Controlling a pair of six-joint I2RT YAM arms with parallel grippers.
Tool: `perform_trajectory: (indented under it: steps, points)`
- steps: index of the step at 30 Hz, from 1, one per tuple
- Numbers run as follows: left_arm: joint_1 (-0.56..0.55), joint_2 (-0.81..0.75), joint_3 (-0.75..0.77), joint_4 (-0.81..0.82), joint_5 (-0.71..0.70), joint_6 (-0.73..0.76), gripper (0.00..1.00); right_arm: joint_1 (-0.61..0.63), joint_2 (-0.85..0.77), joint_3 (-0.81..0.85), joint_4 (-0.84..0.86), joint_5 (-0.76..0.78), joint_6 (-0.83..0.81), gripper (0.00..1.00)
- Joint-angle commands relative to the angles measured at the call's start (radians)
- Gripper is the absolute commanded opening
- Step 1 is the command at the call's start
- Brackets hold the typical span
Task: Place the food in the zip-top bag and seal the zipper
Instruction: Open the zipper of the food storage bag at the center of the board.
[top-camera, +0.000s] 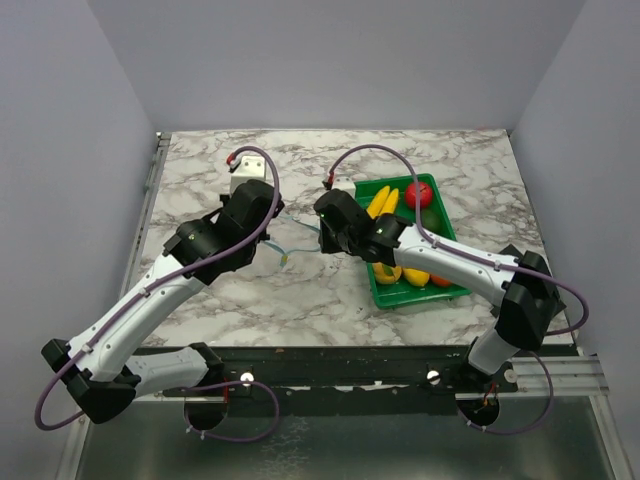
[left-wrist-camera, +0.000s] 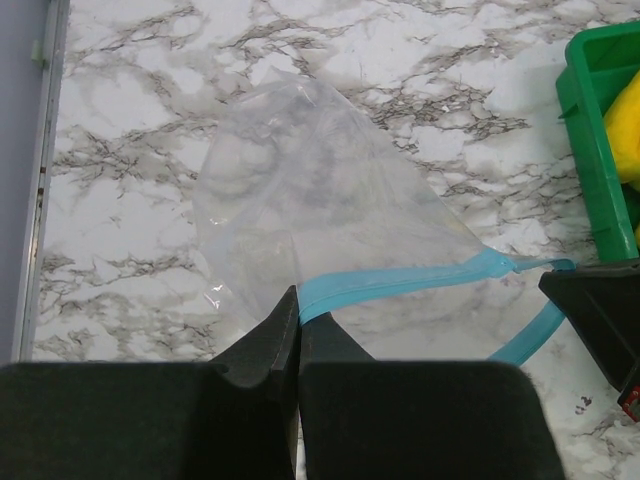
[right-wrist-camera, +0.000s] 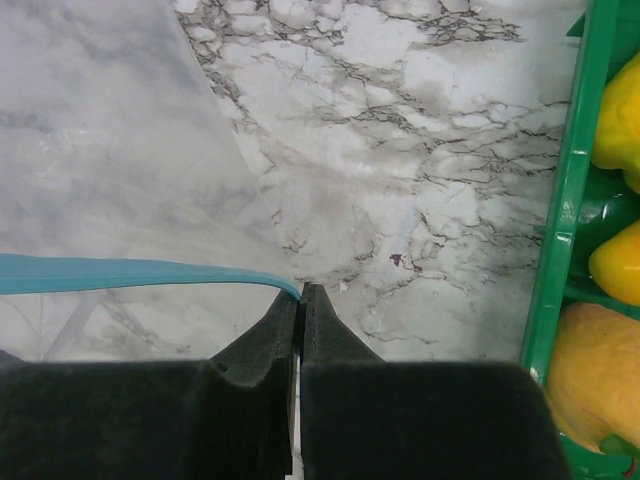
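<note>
the left gripper is pinched tight on the blue zipper, partway along the bag's mouth. the right gripper is pinched just as tight on the far end of the same strip, but it hangs slack between the two. the clear bag spreads away from the strip over the marble table. the food lies in the green tray, just beside the right gripper.
</note>
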Motion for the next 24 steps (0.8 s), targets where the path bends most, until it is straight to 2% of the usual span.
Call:
perform_trajectory:
  steps: [1, 10, 15, 24]
  points:
    - [0.005, 0.002, -0.033, 0.018, -0.002, 0.011, 0.00, -0.010, 0.024, 0.021, -0.013, -0.050, -0.012, 0.04]
    - [0.005, 0.052, -0.092, 0.066, 0.043, 0.013, 0.00, -0.010, -0.010, 0.066, 0.000, -0.122, -0.028, 0.25]
    - [0.006, 0.079, -0.123, 0.104, 0.065, 0.017, 0.00, -0.010, -0.037, 0.101, -0.038, -0.125, -0.039, 0.44]
    - [0.006, 0.121, -0.144, 0.155, 0.098, 0.015, 0.00, -0.011, -0.137, 0.059, -0.126, 0.011, -0.039, 0.50]
